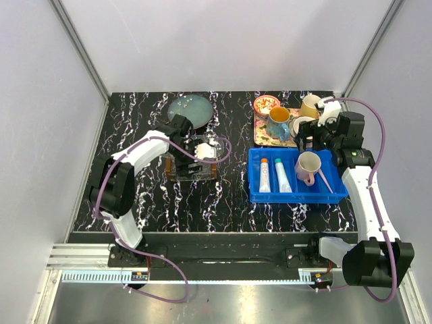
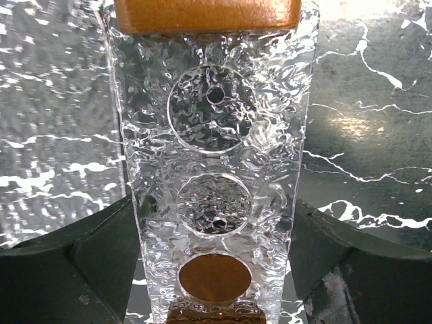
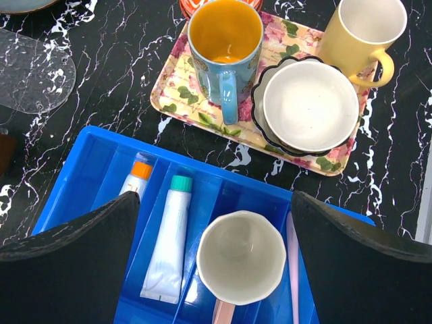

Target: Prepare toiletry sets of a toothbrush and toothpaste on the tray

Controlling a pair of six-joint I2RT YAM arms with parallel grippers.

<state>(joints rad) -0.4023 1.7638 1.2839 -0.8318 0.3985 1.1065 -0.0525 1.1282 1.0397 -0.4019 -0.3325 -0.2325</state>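
The clear tray (image 1: 192, 173) with its brown-ended holed rack (image 2: 214, 135) lies left of centre. My left gripper (image 1: 202, 151) is closed on the rack; its fingers (image 2: 101, 256) grip the rack's near end by both sides. The orange-capped toothpaste (image 1: 264, 174) and the teal-capped toothpaste (image 1: 282, 175) lie in separate slots of the blue bin (image 1: 297, 196). The pale-pink toothbrush (image 1: 325, 179) lies beside the pink mug (image 1: 309, 167). My right gripper (image 1: 314, 138) is open and empty above the bin. Its view shows the teal tube (image 3: 169, 243), orange tube (image 3: 138, 177), toothbrush (image 3: 293, 270) and tray end (image 3: 34, 67).
A patterned square tray (image 1: 260, 135) at the back right holds a blue mug (image 3: 225, 47) and a white bowl (image 3: 310, 104); a yellow mug (image 3: 361, 34) stands at its edge. A grey-green plate (image 1: 190, 108) lies at the back. The pink mug (image 3: 241, 256) stands in the bin.
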